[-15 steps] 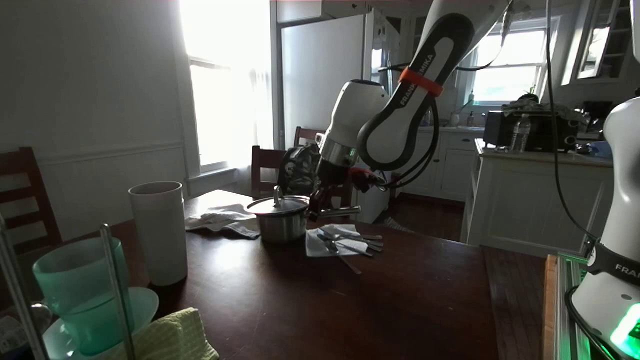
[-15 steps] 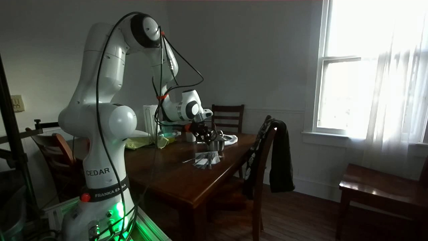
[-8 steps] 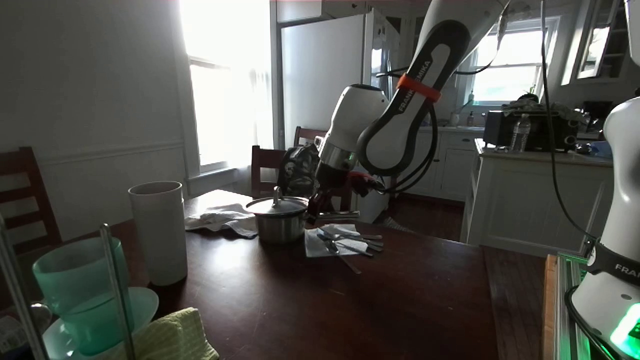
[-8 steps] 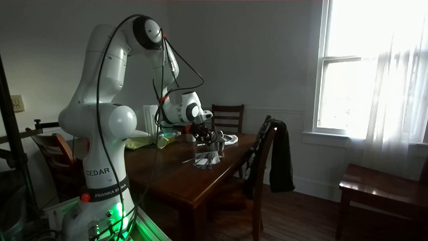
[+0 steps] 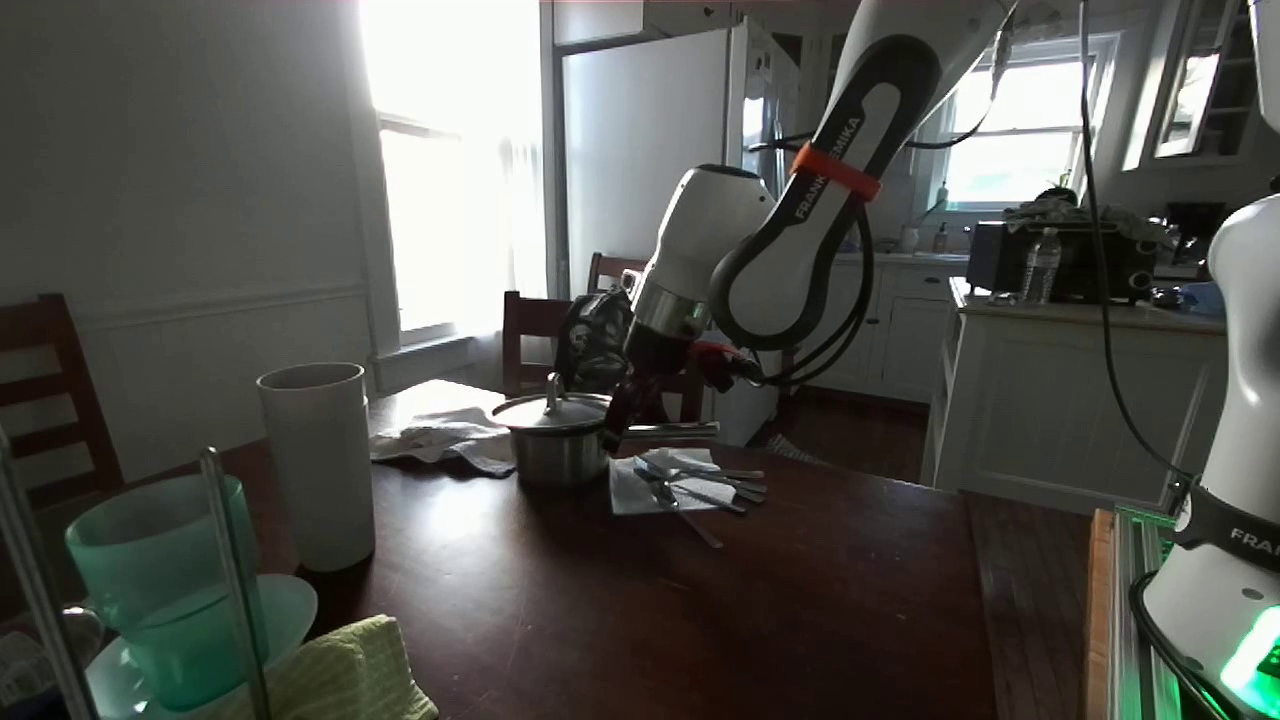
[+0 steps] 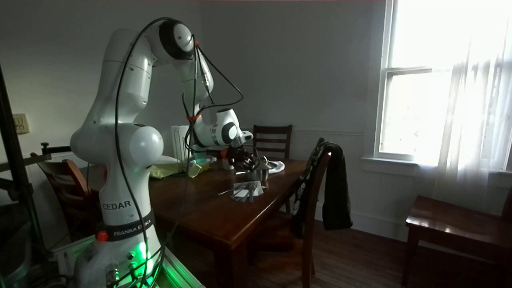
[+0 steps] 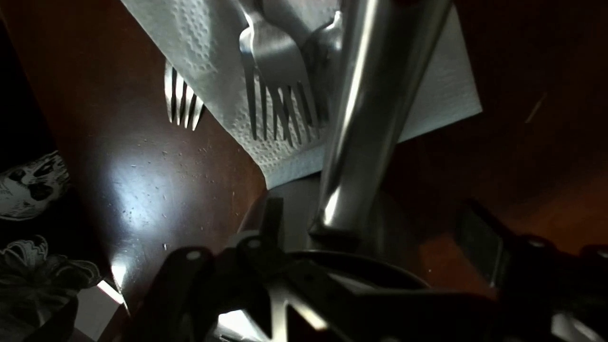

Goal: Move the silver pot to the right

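Note:
The silver pot [image 5: 560, 458] stands upright on the dark table with its lid on and an arched grip on top. In an exterior view its long side handle [image 5: 680, 431] points away from the body; another exterior view shows the pot [image 6: 262, 175] partly behind my gripper [image 6: 248, 165]. Seen from the wrist, my gripper [image 7: 372, 209] is open around the root of that handle [image 7: 375, 118]. One finger [image 7: 273, 216] is left of the handle and the other [image 7: 482, 244] well to its right, with a gap on both sides. Part of the rim is hidden by the gripper.
A napkin [image 7: 437, 104] with forks [image 7: 280, 61] lies under the handle. Behind the pot is a white towel [image 5: 440, 435]. A tall white container [image 5: 320, 470], green tubs [image 5: 160, 570] and a yellow-green cloth [image 5: 340, 675] occupy the table's near left in an exterior view.
The pot has shifted very slightly left in an exterior view. My gripper dipped a little, then moved slightly towards the pot's body, and its fingers have spread apart.

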{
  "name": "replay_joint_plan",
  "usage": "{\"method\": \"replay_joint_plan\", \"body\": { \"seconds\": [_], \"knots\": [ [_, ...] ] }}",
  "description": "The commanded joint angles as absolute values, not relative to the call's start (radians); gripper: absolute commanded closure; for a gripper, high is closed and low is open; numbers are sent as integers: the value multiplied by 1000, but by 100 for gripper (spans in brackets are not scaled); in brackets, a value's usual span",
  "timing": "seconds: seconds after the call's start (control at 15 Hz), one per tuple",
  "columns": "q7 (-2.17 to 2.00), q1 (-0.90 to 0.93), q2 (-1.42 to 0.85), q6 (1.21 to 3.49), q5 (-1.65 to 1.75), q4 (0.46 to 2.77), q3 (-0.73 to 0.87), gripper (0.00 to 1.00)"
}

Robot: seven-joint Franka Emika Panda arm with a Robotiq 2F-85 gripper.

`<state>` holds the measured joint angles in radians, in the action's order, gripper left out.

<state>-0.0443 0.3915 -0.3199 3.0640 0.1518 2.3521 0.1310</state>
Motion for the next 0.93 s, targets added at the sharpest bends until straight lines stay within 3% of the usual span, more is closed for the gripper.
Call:
{"method": "replay_joint_plan", "body": {
  "seconds": [0.0,0.87],
  "knots": [
    [-3,323,-258,2977,174,2377,55,0],
    [5,219,86,2519,128,2360,-95,0]
  ]
}}
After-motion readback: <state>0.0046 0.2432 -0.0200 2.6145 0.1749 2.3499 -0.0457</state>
